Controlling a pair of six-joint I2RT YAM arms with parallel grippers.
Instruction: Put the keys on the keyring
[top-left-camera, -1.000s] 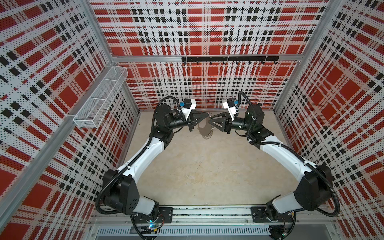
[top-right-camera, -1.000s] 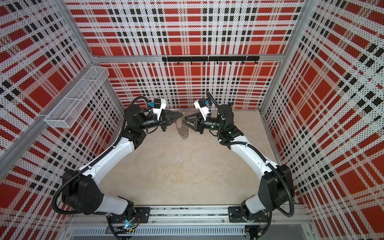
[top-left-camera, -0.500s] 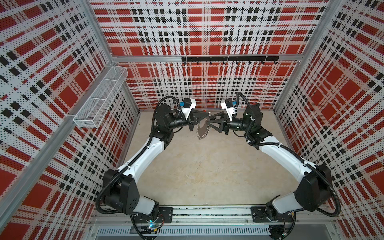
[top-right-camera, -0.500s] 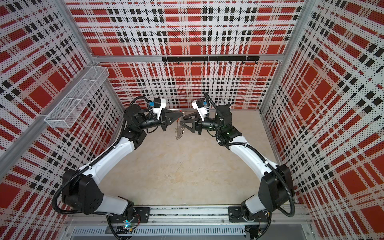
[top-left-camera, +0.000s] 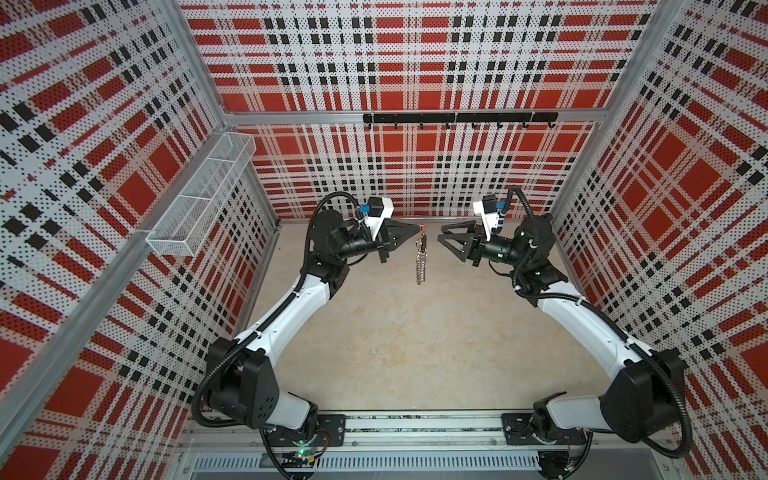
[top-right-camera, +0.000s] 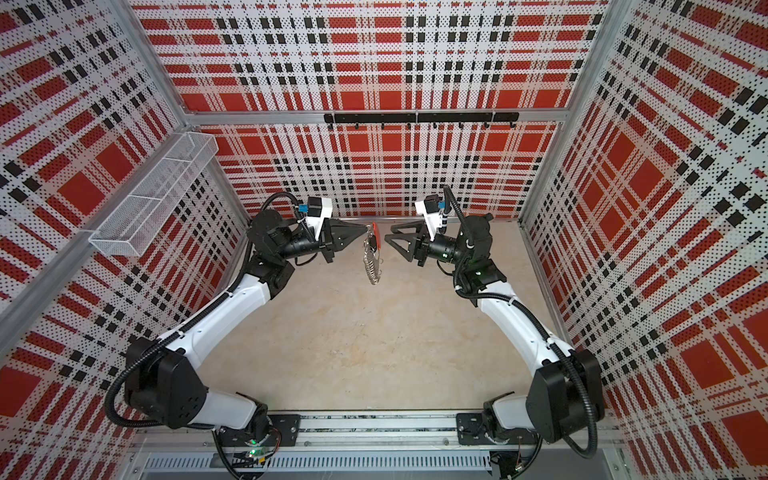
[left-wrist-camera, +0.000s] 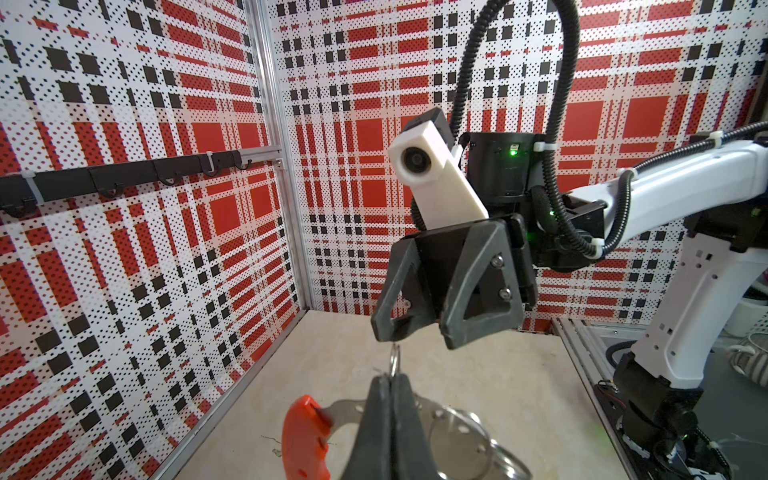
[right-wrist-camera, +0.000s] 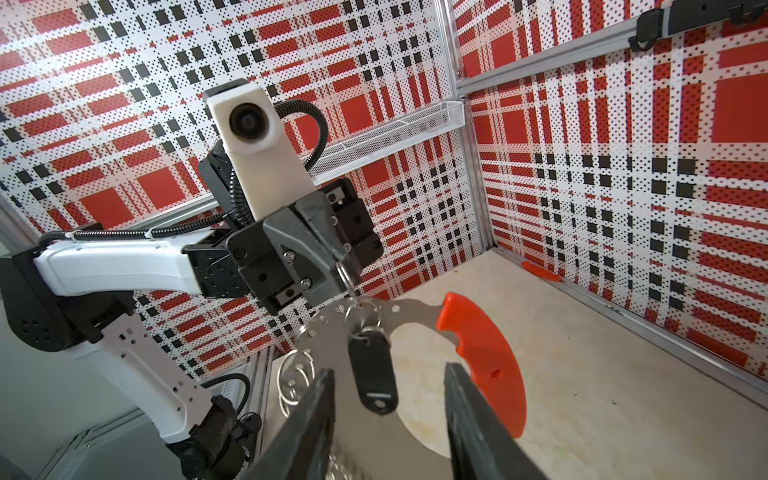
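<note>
Red-sleeved keyring (right-wrist-camera: 415, 311) plus black keys (right-wrist-camera: 372, 376) dangled from the raised left gripper (top-left-camera: 417, 227), jaws clamped on it, right gripper (top-left-camera: 440, 235) facing it level, jaws apart, empty.

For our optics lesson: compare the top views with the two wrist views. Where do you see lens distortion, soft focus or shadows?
In both top views the straight corner posts splay outward, wide-angle distortion; light even, table shadows faint. Left wrist view: left pincer soft, too near the lens. Right wrist view: black key fob sharp, right pincer blurred.
</note>
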